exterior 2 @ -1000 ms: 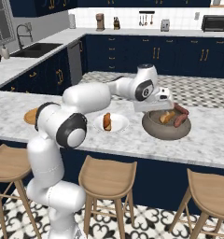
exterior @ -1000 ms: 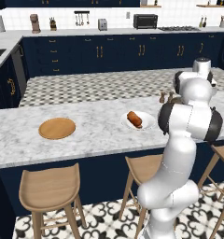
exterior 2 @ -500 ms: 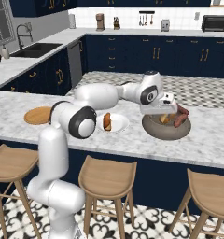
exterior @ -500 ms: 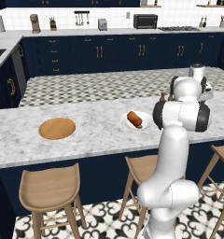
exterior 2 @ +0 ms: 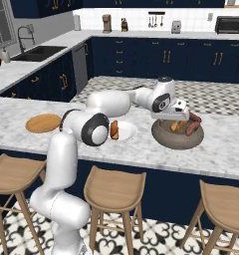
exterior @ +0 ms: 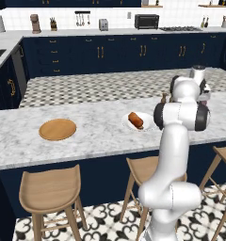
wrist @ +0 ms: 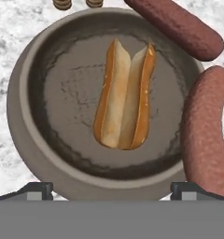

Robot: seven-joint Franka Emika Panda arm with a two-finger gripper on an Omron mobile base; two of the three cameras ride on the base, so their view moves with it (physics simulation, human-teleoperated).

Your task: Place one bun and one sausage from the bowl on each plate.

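Observation:
The grey-brown stone bowl (wrist: 25, 116) (exterior 2: 177, 139) stands on the marble counter. A split bun (wrist: 124, 95) (exterior 2: 177, 125) lies in its middle. Two sausages (wrist: 205, 130) (wrist: 174, 25) (exterior 2: 193, 124) rest along its rim. My gripper (wrist: 113, 189) (exterior 2: 171, 115) hangs open just above the bowl with the bun ahead of its spread fingertips (wrist: 37, 189), holding nothing. The white plate (exterior 2: 129, 132) (exterior: 145, 126) left of the bowl carries a bun. The wooden plate (exterior 2: 43, 122) (exterior: 57, 129) lies bare farther left.
Two small brown shakers (wrist: 62, 3) (exterior: 164, 98) stand just beyond the bowl. Wooden stools (exterior 2: 114, 187) (exterior: 51, 186) line the counter's near edge. My arm (exterior: 181, 113) reaches across the counter over the white plate's right side.
The arm has swung right and the hand has settled over the bowl. The jaws have stayed open. Plates and food have not moved.

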